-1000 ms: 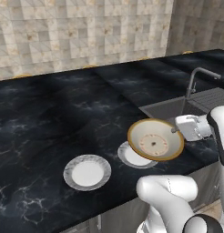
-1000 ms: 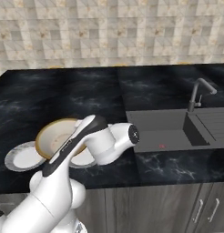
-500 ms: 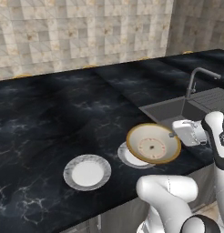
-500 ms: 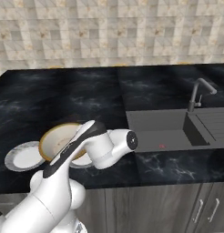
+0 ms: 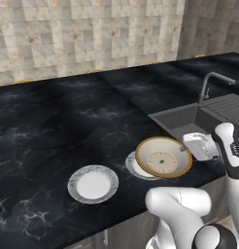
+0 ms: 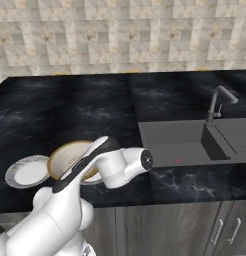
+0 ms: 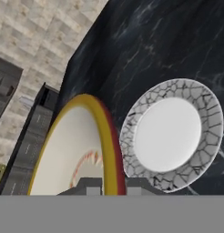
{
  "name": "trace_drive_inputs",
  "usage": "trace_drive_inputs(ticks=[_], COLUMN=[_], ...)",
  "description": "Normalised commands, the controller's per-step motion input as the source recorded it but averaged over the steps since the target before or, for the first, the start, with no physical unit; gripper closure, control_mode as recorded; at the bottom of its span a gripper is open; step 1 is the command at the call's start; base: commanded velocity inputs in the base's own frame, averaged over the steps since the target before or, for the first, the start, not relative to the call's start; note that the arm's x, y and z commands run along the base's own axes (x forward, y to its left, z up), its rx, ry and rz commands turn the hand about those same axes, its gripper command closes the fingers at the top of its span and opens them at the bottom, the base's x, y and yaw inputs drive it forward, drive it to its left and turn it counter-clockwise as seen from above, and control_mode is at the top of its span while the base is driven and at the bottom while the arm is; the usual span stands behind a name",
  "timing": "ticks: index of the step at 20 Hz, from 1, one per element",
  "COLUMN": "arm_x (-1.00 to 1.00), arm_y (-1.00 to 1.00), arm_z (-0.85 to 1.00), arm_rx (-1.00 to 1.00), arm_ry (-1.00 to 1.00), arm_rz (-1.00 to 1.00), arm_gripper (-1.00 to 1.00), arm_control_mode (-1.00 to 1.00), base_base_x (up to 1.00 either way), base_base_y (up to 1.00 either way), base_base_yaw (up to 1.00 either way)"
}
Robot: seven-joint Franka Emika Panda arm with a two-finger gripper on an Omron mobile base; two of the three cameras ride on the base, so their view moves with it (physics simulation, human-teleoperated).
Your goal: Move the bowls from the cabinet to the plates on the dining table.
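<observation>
Bowl dropped and levelled out since a second ago: it sat tilted up above the plate then, now it was lower and flatter over it.

Left to right in the left base view: the empty plate [image 5: 93, 184] lay flat on the dining table [image 5: 53, 126] with bare black marble all around it, near the front edge. Just to its right the second plate [image 5: 135, 165] was mostly covered by the cream bowl [image 5: 163, 156], which hung over it slightly tilted; I could not tell if they touched. Gripper [image 5: 188, 146] was clamped together on the bowl's right rim, the wrist coming in sideways from the sink side, the forearm rising from lower right. Sink [image 5: 182, 118] edge sat close behind the bowl, the tap [image 5: 213, 85] further right.

Right base view: empty plate [image 6: 28, 171] far left, bowl [image 6: 70, 157] beside it, partly hidden by the forearm lying across its near side. Open marble behind both, sink [image 6: 180, 142] well to the right.

Hand view: fingertips [image 7: 91, 184] pinched the bowl's orange-tan rim [image 7: 107, 136], one on each side of it. The empty plate [image 7: 170, 134] lay beyond the rim, apart from it.
</observation>
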Motion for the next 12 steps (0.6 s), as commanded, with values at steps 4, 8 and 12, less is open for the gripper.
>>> trace_drive_inputs(ticks=[4,8,12], arm_x=[0.2,0.18,0.03], arm_y=[0.0,0.0,-0.06], arm_z=[-0.2,-0.2,-0.17], arm_rx=[0.0,0.0,0.01], arm_ry=[0.01,0.02,0.01], arm_rz=[-0.04,-0.04,-0.01], arm_gripper=[1.0,1.0,1.0], arm_control_mode=[-1.0,-1.0,-1.0], base_base_x=[0.0,0.0,0.0], base_base_y=[0.0,0.0,0.0], base_base_yaw=[0.0,0.0,0.0])
